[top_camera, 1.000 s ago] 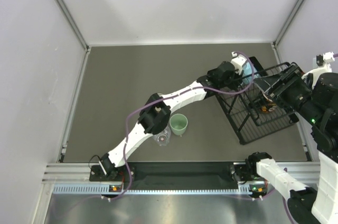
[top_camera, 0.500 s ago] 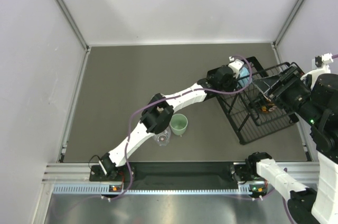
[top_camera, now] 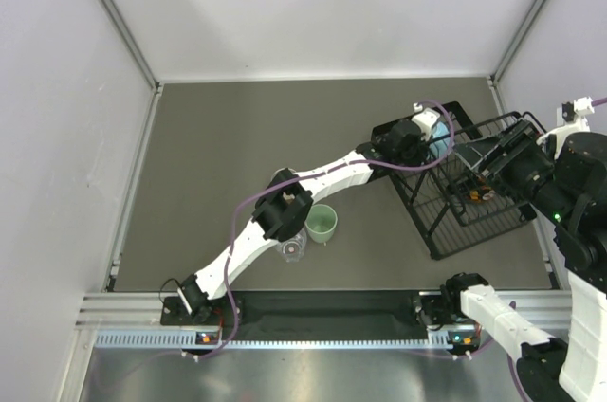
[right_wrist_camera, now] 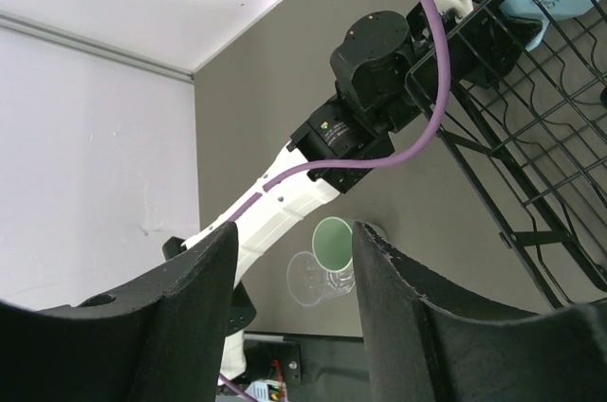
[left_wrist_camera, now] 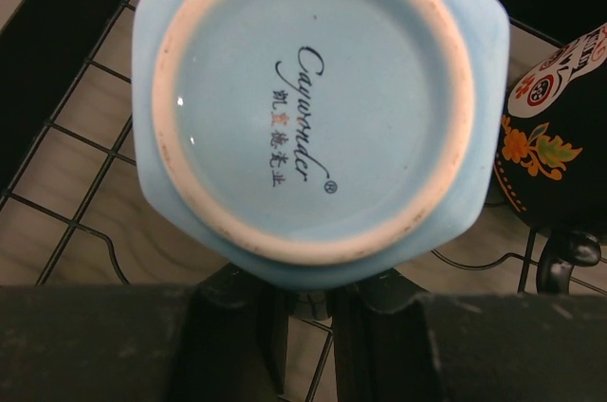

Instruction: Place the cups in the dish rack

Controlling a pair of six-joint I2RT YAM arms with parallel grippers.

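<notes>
Left gripper (left_wrist_camera: 308,300) clamped on the inverted light blue mug (left_wrist_camera: 313,103), I'd lower it squarely onto the dish rack (left_wrist_camera: 57,42), clearing the three-o'clock dark mug (left_wrist_camera: 555,155).

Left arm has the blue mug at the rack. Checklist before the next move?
1. left gripper shut on light blue mug: ok.
2. mug mouth-down, base toward the wrist: ok.
3. mug over dish rack wires: ok.
4. mug resting on the wires: cannot tell.
5. gap to black floral mug beside it: cannot tell.
6. right gripper open, empty: ok.
</notes>
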